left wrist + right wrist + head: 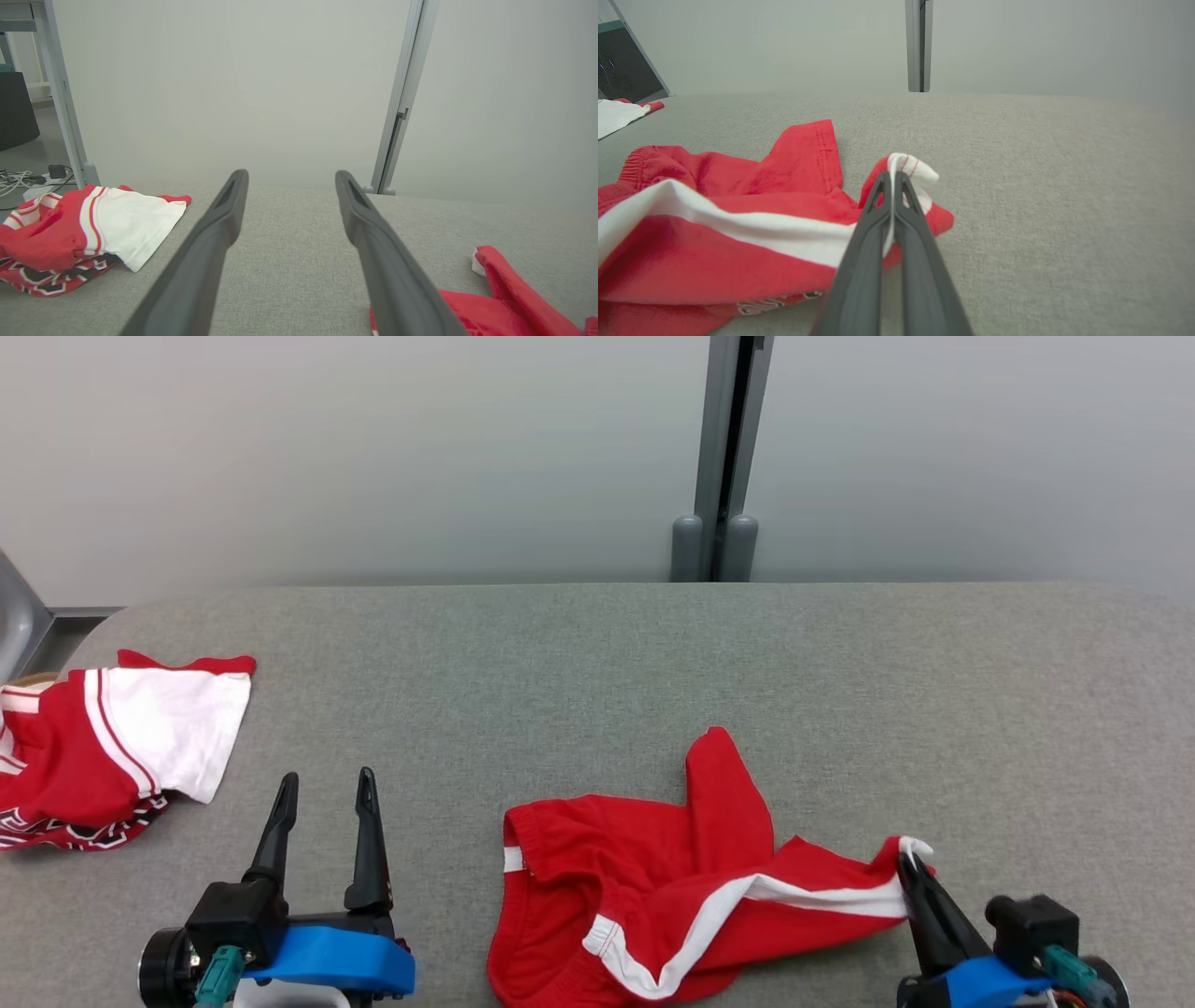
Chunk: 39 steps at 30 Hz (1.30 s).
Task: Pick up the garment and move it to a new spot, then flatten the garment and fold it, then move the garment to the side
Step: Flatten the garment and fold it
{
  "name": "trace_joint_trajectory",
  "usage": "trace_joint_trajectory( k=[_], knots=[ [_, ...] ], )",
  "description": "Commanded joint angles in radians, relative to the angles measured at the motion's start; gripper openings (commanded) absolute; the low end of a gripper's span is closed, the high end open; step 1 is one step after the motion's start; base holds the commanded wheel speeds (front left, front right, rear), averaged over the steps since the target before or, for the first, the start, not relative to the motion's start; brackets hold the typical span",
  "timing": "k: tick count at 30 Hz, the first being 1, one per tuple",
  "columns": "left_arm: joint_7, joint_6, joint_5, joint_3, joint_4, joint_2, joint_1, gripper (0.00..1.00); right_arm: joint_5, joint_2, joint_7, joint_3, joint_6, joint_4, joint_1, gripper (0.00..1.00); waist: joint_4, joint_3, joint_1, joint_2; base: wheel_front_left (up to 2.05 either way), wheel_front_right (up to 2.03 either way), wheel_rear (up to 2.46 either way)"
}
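Crumpled red shorts with white side stripe lie on grey cloth table, soft, light, limp; right gripper pinches white hem corner, left gripper gapes empty.

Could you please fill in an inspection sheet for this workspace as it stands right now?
Surface: grey fabric tabletop, flat.
Job's things: red garment with a white stripe, crumpled near the front edge.
Clutter: red-and-white clothing pile at the robot's far left.
Grippers: left gripper, jaws open, empty; right gripper, jaws shut on the red garment's white-trimmed corner.
Cables: white cables on the floor beyond the table's left end.
Surroundings: pale wall panels and a grey post behind the table.
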Motion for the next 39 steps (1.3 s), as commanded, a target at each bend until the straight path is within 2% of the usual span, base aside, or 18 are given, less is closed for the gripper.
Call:
trace_joint_trajectory(
  k=[1,6,7,8,15,25,39],
  knots=[
    [-0.005,-0.001,0.003,0.006,-0.002,0.000,0.004,1.00,0.011,0.005,0.006,-0.015,0.000,-0.023,0.040,0.00,-0.011,-0.007,0.0002,0.0000,0.00,0.00,0.00],
    [-0.005,-0.008,0.005,0.003,-0.001,0.000,0.005,1.00,0.025,0.022,0.038,-0.065,0.000,-0.099,0.162,0.00,-0.018,-0.007,0.0002,0.0000,0.00,0.00,0.00],
    [-0.005,-0.008,0.005,0.002,-0.001,0.000,0.005,1.00,0.029,0.024,0.037,-0.068,0.000,-0.116,0.178,0.34,-0.019,-0.006,0.0002,0.0000,0.00,0.00,0.00],
    [-0.005,-0.008,0.006,0.003,-0.002,0.000,0.004,1.00,0.033,0.024,0.043,-0.069,0.000,-0.128,0.193,1.00,-0.019,-0.006,0.0002,0.0000,0.00,0.00,0.00],
    [-0.005,-0.012,0.011,0.012,-0.002,0.000,0.000,1.00,0.066,0.026,0.017,-0.089,0.000,-0.232,0.205,1.00,-0.020,-0.004,0.0002,0.0000,0.00,0.00,0.00],
    [-0.005,-0.019,0.024,0.028,-0.002,0.000,-0.002,1.00,-0.003,0.026,-0.006,-0.066,0.000,-0.379,0.125,1.00,-0.016,0.002,0.0002,0.0000,0.00,0.00,0.00],
    [-0.005,-0.032,0.039,-0.005,0.009,0.001,-0.054,1.00,-0.008,0.026,0.002,-0.046,0.000,-0.376,0.106,1.00,-0.018,0.020,0.0002,0.0000,0.00,0.00,0.00]
  ],
)
